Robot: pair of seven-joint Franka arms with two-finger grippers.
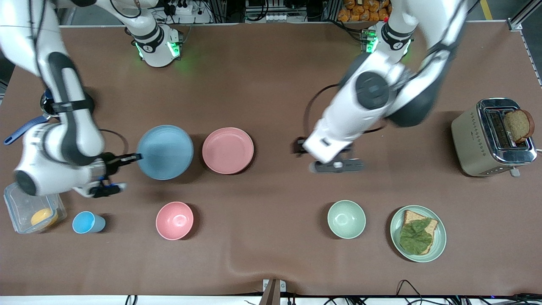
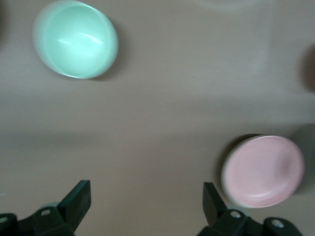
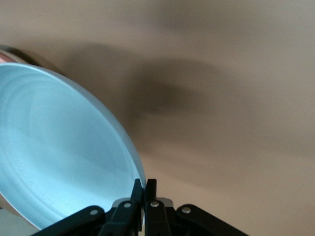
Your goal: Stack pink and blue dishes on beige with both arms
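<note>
The right gripper pinches the rim of the blue plate, holding it raised over the brown tabletop just beside the pink plate, toward the right arm's end. The left gripper hangs wide open and empty over bare tabletop, between the pink plate and the toaster.

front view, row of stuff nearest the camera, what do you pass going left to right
Clear container holding something orange → blue cup → pink bowl → green bowl → green plate with bread and a leaf.
</note>
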